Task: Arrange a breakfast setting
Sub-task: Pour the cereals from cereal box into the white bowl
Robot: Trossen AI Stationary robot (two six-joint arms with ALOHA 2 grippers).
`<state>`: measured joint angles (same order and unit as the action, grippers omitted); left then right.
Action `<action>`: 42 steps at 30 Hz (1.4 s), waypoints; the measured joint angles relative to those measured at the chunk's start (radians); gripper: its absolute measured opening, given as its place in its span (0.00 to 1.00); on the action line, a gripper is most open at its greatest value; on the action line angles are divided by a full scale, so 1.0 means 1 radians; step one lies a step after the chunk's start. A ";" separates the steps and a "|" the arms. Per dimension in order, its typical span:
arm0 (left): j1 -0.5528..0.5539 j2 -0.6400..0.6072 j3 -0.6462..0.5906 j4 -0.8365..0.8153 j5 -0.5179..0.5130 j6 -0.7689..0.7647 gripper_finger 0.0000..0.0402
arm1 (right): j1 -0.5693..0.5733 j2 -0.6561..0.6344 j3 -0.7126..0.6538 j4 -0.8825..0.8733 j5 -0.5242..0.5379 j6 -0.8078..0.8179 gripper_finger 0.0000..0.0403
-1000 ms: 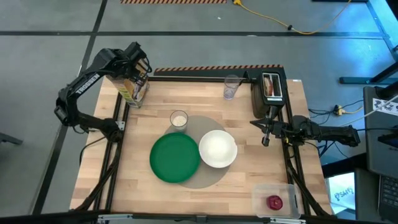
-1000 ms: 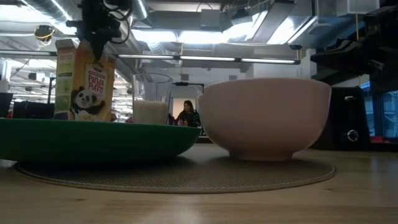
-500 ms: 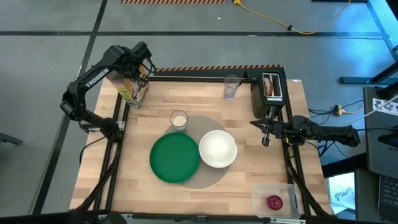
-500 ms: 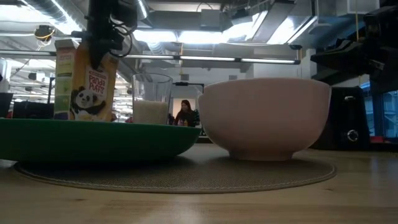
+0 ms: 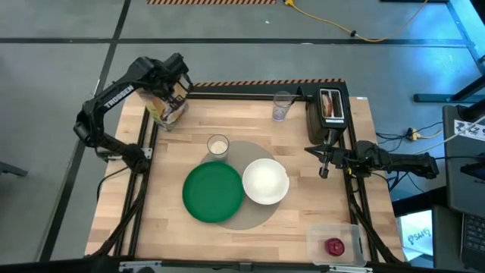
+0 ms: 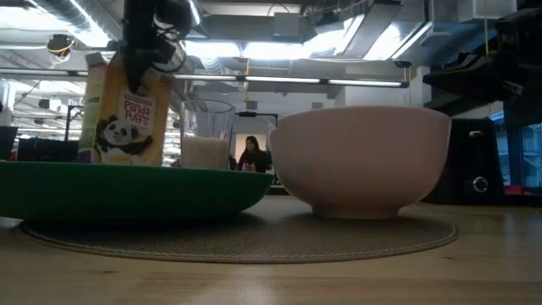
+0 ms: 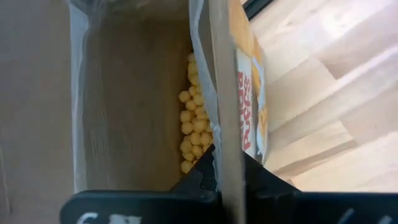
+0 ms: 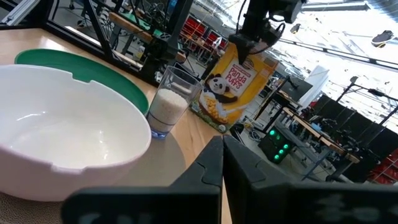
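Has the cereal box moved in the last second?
Yes. The cereal box, gripped by the left gripper, has tilted and shifted toward the milk glass.

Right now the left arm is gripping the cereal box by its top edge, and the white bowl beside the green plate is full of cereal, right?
Not quite. The left gripper does grip the cereal box, but the white bowl beside the green plate is empty, as the high view and the right wrist view show.

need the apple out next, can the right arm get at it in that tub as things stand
Probably yes. The apple lies in an open tub at the table's right front corner, nothing over it. The right claw hangs shut and empty at the right edge, on the same side, with bare table between. It would have to open first.
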<state>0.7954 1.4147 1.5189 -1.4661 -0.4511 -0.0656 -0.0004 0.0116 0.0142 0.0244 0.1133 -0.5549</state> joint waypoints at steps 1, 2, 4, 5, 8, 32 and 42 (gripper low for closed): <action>-0.018 0.000 0.007 0.002 -0.007 0.022 0.00 | 0.000 0.000 0.000 0.002 0.000 0.000 0.00; -0.037 -0.001 0.014 0.006 -0.018 0.041 0.00 | 0.000 0.000 -0.001 0.005 0.001 0.000 0.00; -0.076 0.000 0.027 0.019 -0.030 0.059 0.00 | 0.000 0.000 -0.001 0.008 0.001 0.000 0.00; -0.093 0.000 0.033 0.029 -0.030 0.067 0.00 | 0.000 0.000 -0.001 0.010 0.001 0.000 0.00; -0.144 -0.001 0.038 0.060 -0.029 0.095 0.00 | 0.000 0.000 -0.002 0.012 0.002 0.000 0.00; -0.389 -0.001 0.038 0.366 0.110 0.288 0.00 | 0.000 0.000 -0.002 0.040 0.000 0.011 0.00; -0.419 -0.001 0.038 0.435 0.129 0.297 0.00 | 0.000 0.000 -0.002 0.060 0.029 -0.001 0.00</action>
<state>0.3766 1.4139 1.5570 -1.0306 -0.3222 0.2310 -0.0003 0.0113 0.0124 0.0847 0.1418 -0.5560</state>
